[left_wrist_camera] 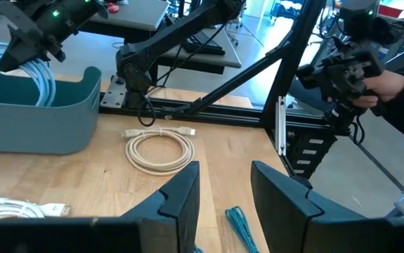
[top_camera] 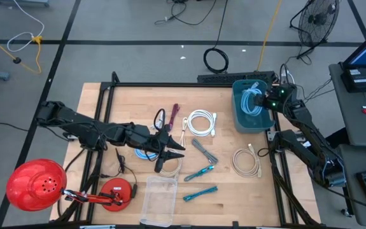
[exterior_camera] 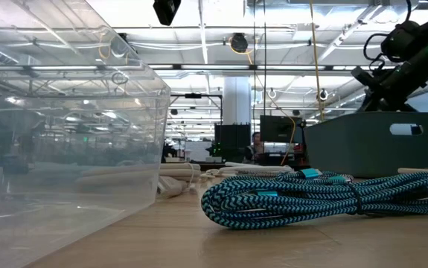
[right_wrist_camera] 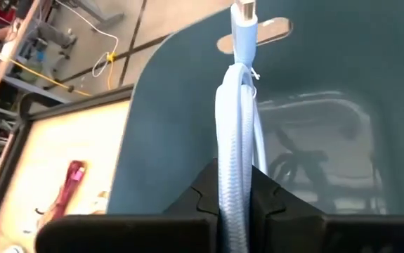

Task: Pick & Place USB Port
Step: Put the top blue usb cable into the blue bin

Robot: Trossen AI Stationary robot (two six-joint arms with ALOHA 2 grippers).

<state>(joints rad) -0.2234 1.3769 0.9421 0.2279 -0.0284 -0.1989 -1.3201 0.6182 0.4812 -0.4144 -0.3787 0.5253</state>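
**Light-blue USB cable held over the grey bin, right arm**

Light-blue USB cable [right_wrist_camera: 235, 133]: a folded bundle pinched between the right gripper [right_wrist_camera: 235, 186] fingers, clamped tight on it. Its long axis runs straight out from the fingers, with the connector end farthest from the wrist. In the high view the cable [top_camera: 253, 100] shows as a pale coil inside the outline of the grey bin [top_camera: 239, 118], which stands at the tabletop's far right corner.

Key relation: the cable sits directly in the grip, and the bin's inner wall and floor fill the right wrist view beyond it. So the bin lies dead ahead of and below the fingers. Whether the cable touches the bin floor cannot be told. Judged: this is the drop stage, and the release should need little more than opening the fingers.

Left gripper [left_wrist_camera: 223, 190]: fingers parted, nothing between them, hovering near the middle of the tabletop. A cream coiled cable [left_wrist_camera: 161, 149] lies ahead of it, toward the right edge. A white coiled cable [top_camera: 201, 122] lies mid-table toward the far edge. A teal braided cable [exterior_camera: 318, 197] lies close to the near edge, beside a clear plastic container [top_camera: 159, 198].

The left arm is nearer these loose cables.
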